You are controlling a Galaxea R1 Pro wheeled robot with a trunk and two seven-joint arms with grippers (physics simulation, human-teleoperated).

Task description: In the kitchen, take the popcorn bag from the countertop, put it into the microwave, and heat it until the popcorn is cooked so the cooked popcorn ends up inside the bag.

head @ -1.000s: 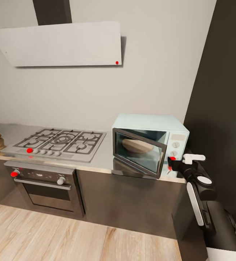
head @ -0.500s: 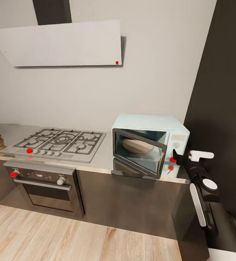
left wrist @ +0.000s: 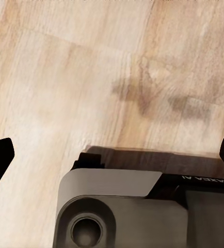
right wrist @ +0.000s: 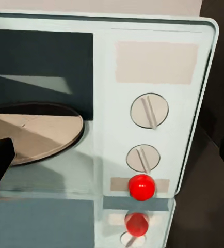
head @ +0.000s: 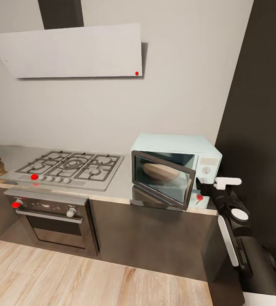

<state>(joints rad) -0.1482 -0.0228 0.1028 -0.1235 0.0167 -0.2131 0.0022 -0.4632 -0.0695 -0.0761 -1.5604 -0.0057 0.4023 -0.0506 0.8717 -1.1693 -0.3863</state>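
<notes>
Right wrist view reveals the microwave's (right wrist: 153, 103) 2 knobs (right wrist: 149, 110) and red dot (right wrist: 141, 186).

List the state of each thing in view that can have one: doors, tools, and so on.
microwave: door ajar, hinged at its left; turntable bare, no bag seen inside.
oven: door shut.
hob: no flame, no pot on it.
right tool: open, holding nothing, at the microwave's knob panel.
left tool: open, empty, pointing at the wood floor.
</notes>
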